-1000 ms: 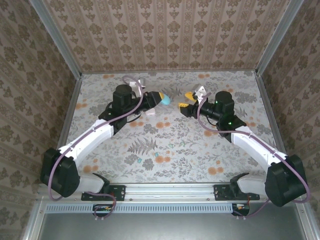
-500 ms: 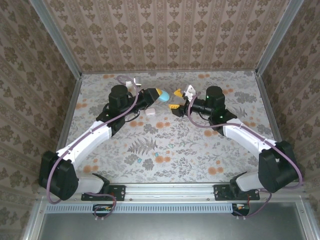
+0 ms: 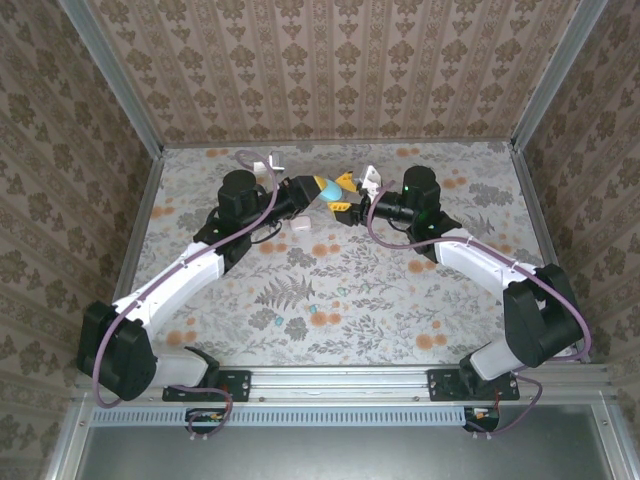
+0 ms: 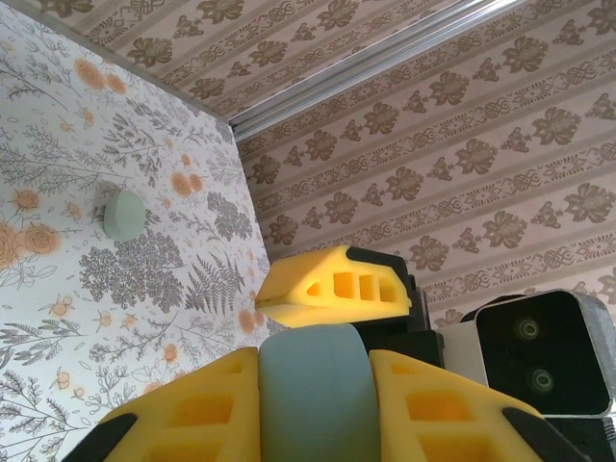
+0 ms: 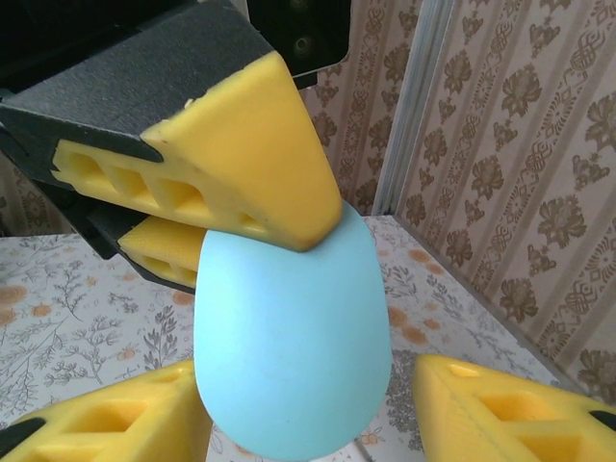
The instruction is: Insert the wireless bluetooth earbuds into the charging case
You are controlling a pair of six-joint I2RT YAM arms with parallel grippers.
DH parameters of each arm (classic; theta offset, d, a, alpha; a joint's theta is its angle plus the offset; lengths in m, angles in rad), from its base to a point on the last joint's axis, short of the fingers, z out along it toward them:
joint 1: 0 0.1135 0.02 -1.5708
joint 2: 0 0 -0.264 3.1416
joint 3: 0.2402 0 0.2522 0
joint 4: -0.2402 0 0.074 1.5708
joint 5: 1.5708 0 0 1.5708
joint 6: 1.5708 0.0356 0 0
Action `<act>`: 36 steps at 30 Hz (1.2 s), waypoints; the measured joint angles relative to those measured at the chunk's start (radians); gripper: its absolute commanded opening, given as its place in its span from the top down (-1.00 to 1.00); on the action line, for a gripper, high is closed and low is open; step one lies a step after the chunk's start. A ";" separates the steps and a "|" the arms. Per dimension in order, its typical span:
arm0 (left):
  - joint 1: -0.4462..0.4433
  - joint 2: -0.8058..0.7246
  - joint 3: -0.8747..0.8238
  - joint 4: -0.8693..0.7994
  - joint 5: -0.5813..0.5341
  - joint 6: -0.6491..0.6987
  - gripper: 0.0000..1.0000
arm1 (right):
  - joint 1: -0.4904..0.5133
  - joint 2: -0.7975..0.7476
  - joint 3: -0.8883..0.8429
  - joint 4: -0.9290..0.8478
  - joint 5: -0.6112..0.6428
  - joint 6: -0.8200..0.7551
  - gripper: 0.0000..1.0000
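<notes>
My left gripper point(image 3: 318, 188) is shut on a pale blue, pebble-shaped charging case point(image 3: 328, 193) and holds it above the far middle of the table. In the left wrist view the case point(image 4: 313, 395) sits clamped between my yellow fingers point(image 4: 192, 414). My right gripper point(image 3: 343, 197) meets it from the right. In the right wrist view the case point(image 5: 289, 346) hangs between my right fingers point(image 5: 500, 404); one touches it and the other stands apart, so the jaws are open. Tiny teal point(image 3: 297, 326) earbuds lie on the table near the front.
A second pale green case point(image 4: 123, 214) lies on the flowered tabletop point(image 3: 380, 300). A small white piece point(image 3: 300, 227) rests below the left wrist. Patterned walls point(image 3: 330, 60) close the table on three sides, with a metal rail point(image 3: 340, 380) at the near edge.
My right gripper has swung left and now straddles the case. The left gripper rose slightly early on and kept its grip on the case.
</notes>
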 measured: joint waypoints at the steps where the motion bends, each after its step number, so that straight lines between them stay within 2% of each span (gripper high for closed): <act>1: 0.000 0.000 0.000 0.001 0.000 0.000 0.63 | 0.000 0.000 0.000 0.002 -0.001 0.000 -0.08; 4: 0.000 0.000 0.000 0.004 0.000 0.000 0.63 | 0.000 0.000 0.000 0.008 -0.005 0.000 -0.06; 7: 0.000 0.000 0.000 0.006 0.000 0.000 0.63 | 0.000 0.000 0.000 0.010 -0.008 0.000 -0.14; 13: -0.004 0.000 0.000 0.006 0.000 0.000 0.63 | 0.000 0.000 -0.001 0.037 -0.005 0.000 -0.18; 24: -0.004 0.000 0.000 0.008 -0.001 -0.006 0.63 | 0.005 -0.002 -0.011 0.062 0.013 -0.001 -0.16; 27: -0.004 0.000 0.000 0.008 -0.004 -0.006 0.63 | 0.007 -0.004 -0.019 0.077 0.023 -0.001 -0.08; 31: -0.004 0.000 0.000 0.010 -0.013 -0.006 0.62 | 0.012 -0.004 -0.026 0.087 0.024 0.000 0.18; 33: -0.004 0.000 0.000 0.010 -0.015 -0.006 0.46 | 0.011 -0.006 -0.026 0.083 0.023 0.000 0.26; 36: -0.005 0.000 0.000 0.004 -0.016 -0.003 0.04 | 0.010 -0.012 -0.025 0.061 0.015 -0.002 0.34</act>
